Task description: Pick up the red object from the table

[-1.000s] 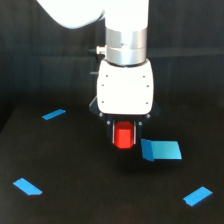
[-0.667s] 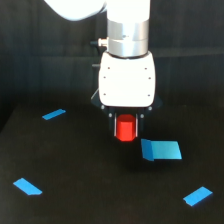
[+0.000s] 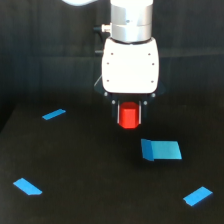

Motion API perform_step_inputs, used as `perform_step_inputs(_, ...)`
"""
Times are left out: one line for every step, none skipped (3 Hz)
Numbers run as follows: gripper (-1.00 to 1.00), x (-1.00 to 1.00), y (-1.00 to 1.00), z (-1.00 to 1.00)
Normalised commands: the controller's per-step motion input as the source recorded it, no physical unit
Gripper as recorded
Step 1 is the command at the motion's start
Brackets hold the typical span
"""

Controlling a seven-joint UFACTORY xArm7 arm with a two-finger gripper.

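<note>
The red object point(image 3: 129, 115) is a short bright red-orange block held between my gripper's point(image 3: 129, 117) two dark fingers. It hangs clear above the black table point(image 3: 90, 170), with a gap below it. My gripper is shut on it, under the white arm body point(image 3: 130, 65) near the middle of the exterior view. The block's sides are partly hidden by the fingers.
Flat blue pieces lie on the table: a larger one point(image 3: 161, 149) just below and to the right of the gripper, a thin one point(image 3: 53, 114) at the left, one point(image 3: 27, 186) at the front left, one point(image 3: 198, 196) at the front right.
My gripper has risen with the red object in it and shifted a little to the exterior view's right. The blue pieces have not moved.
</note>
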Motion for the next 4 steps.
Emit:
perform_step_inputs(-1.00,0.09,-0.09,0.64)
perform_step_inputs(-0.94,0.04,-0.02,0.32)
perform_step_inputs(-0.94,0.03,-0.07,0.34)
perform_step_inputs(-0.91,-0.07,-0.04,0.26)
